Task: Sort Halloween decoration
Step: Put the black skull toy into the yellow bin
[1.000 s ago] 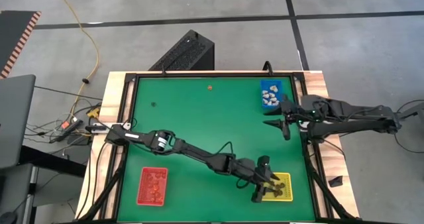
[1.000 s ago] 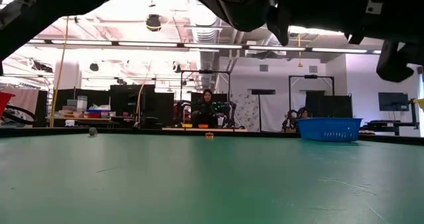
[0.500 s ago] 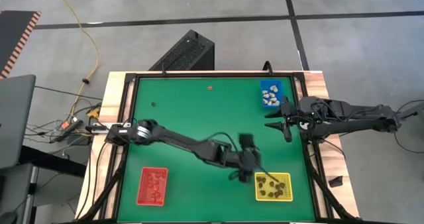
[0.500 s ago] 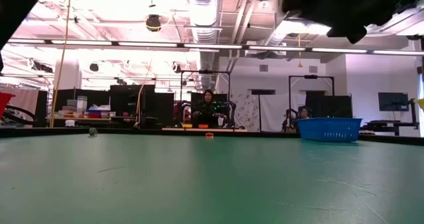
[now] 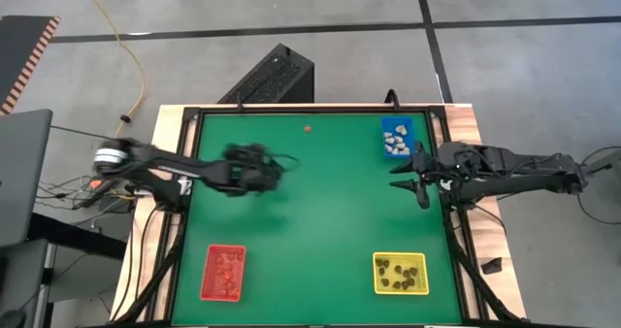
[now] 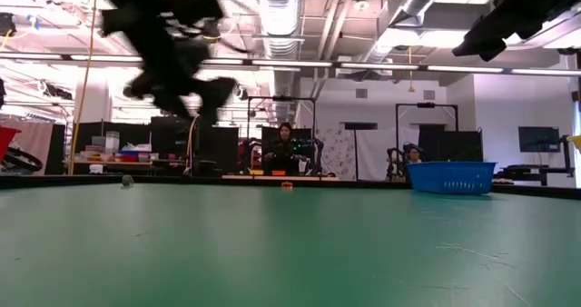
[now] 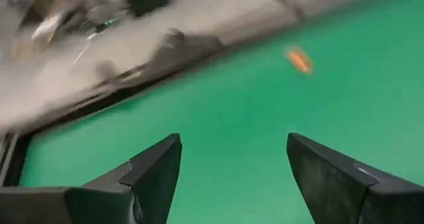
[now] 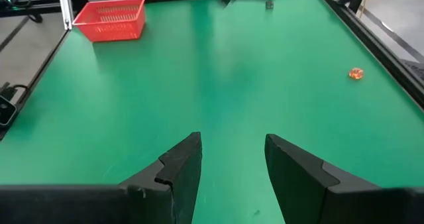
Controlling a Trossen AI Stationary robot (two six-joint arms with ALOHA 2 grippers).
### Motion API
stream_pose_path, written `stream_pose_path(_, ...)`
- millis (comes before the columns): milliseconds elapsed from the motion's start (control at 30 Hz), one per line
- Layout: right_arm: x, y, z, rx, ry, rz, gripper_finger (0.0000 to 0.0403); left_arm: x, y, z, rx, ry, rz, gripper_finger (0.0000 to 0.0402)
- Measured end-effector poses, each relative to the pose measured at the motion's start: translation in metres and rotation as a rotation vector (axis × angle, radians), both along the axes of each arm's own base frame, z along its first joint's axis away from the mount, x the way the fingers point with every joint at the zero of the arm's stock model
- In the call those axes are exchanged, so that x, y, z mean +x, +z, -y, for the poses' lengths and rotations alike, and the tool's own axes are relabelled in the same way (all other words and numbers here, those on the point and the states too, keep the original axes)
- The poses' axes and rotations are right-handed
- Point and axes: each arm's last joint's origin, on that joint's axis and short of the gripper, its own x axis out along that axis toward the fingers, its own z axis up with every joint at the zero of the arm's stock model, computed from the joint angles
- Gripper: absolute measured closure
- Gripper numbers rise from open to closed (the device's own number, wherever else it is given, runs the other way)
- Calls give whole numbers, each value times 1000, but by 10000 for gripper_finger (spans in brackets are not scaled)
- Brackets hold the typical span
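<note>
One orange trinket point(image 5: 308, 128) lies alone on the green mat near the far edge; it also shows in the low view point(image 6: 287, 185), the left wrist view point(image 7: 299, 59) and the right wrist view point(image 8: 356, 73). A dark trinket point(image 6: 127, 181) sits on the mat toward the far left. Whitish trinkets fill the blue tray point(image 5: 396, 137), dark ones the yellow tray point(image 5: 400, 273), reddish ones the red tray point(image 5: 224, 272). My left gripper point(image 5: 264, 169) hangs open above the mat's left-middle, blurred, holding nothing point(image 7: 232, 164). My right gripper point(image 5: 408, 179) waits open at the right edge point(image 8: 232, 158).
The red tray sits at the near left, the yellow tray at the near right, the blue tray point(image 6: 451, 176) at the far right corner. A black frame point(image 5: 190, 202) rims the mat. People and desks show in the room beyond the far edge.
My left gripper has swept fast from above the yellow tray at the near right, across the mat toward the far left, and now hangs over the left-middle. The trays and loose trinkets have stayed where they were.
</note>
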Motion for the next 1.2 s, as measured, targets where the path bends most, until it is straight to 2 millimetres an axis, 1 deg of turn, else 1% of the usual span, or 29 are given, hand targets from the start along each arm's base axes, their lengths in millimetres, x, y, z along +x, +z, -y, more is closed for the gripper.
stream_pose_path(67, 1, 0, 0, -6, 3, 4, 207, -33, -7, -7, -12, 139, 169, 137)
stream_pose_path(133, 2, 0, 0, -9, 5, -2, 207, -60, -25, -12, -45, 229, 241, 137)
stream_pose_path(200, 4, -2, 0, -10, 6, -14, 207, -77, -38, -15, -65, 288, 282, 137)
stream_pose_path(267, 6, -3, 0, -10, 6, -27, 207, -87, -41, -19, -53, 348, 345, 137)
stream_pose_path(333, 7, -4, 0, -18, 16, -34, 207, -94, -48, -24, -52, 389, 319, 137)
stream_pose_path(433, 11, -6, -2, -10, 43, -54, 207, -97, -48, -33, -37, 422, 296, 136)
stream_pose_path(567, 15, -9, -4, -8, 63, -83, 207, -107, -55, -44, -61, 481, 248, 136)
stream_pose_path(733, 22, -12, -7, -11, 89, -106, 207, -114, -62, -49, -83, 511, 235, 136)
stream_pose_path(900, 30, -13, -9, -34, 112, -92, 207, -116, -71, -52, -109, 510, 257, 136)
stream_pose_path(1000, 33, -12, -9, -40, 114, -78, 207, -113, -78, -55, -116, 509, 275, 136)
stream_pose_path(1200, 34, -14, -9, -39, 115, -96, 207, -113, -95, -62, -115, 554, 227, 136)
